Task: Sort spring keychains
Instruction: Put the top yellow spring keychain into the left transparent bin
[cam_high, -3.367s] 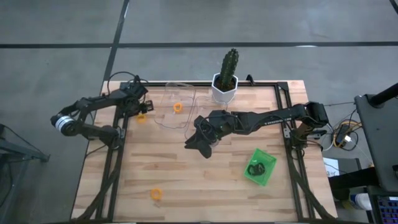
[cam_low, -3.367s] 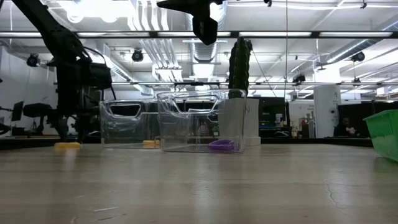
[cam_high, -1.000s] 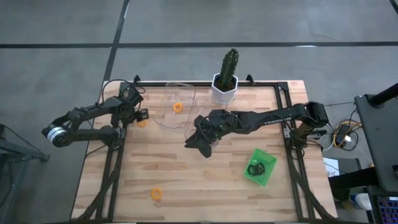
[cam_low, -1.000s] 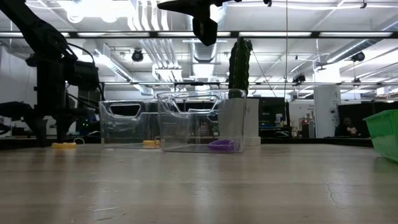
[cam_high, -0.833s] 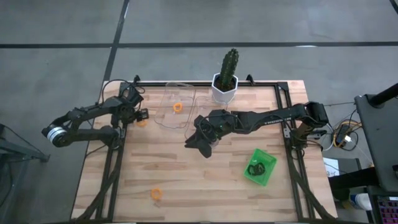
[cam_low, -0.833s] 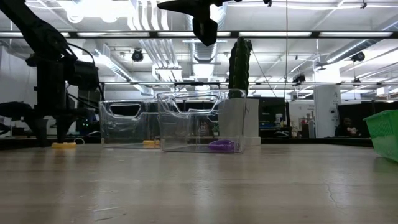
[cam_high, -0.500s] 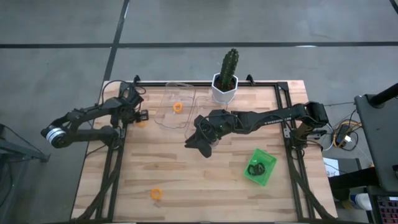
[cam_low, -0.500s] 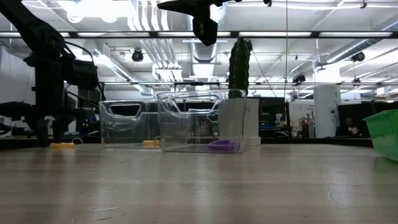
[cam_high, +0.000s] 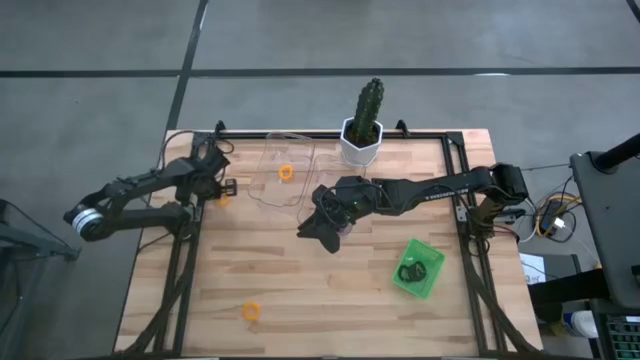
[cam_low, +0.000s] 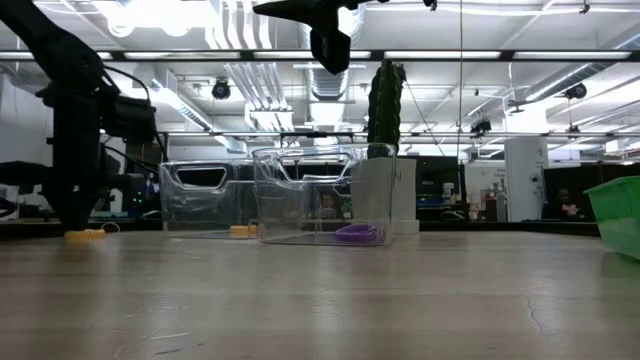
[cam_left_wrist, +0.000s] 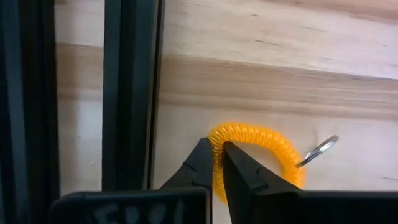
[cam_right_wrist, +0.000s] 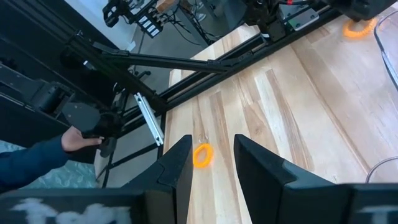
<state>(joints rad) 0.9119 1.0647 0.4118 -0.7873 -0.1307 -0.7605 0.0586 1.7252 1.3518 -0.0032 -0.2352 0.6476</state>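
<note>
An orange spring keychain (cam_left_wrist: 258, 140) with a metal key ring (cam_left_wrist: 317, 151) lies flat on the wooden table at the far left, beside the black frame rail (cam_left_wrist: 130, 93). My left gripper (cam_left_wrist: 216, 149) is down on it and shut on its coil; the low view shows it at the table top (cam_low: 75, 228). My right gripper (cam_high: 322, 232) hangs high above the table's middle (cam_low: 328, 45), open, with nothing between its fingers (cam_right_wrist: 211, 155). My left gripper pinches the coil's wall (cam_left_wrist: 217, 138) on the side of the loop next to the frame rail. One finger (cam_left_wrist: 239, 171) stands inside the loop and the other (cam_left_wrist: 198, 165) outside it. The fingers come from above, pointing down. The keychain lies on the table.
Two clear trays (cam_high: 290, 160) (cam_low: 325, 195) stand at the far middle, one holding an orange keychain (cam_high: 286, 172), one a purple one (cam_low: 355, 233). A green tray (cam_high: 432, 262) holds black keychains (cam_high: 412, 270). Another orange keychain (cam_high: 250, 312) lies near left. A potted cactus (cam_high: 364, 125) stands far. A person's hand (cam_right_wrist: 74, 140) shows beyond the table.
My left gripper has shut on the orange keychain and has shifted a little toward the table's left edge. The keychain has slid along the table with it, still lying flat.
</note>
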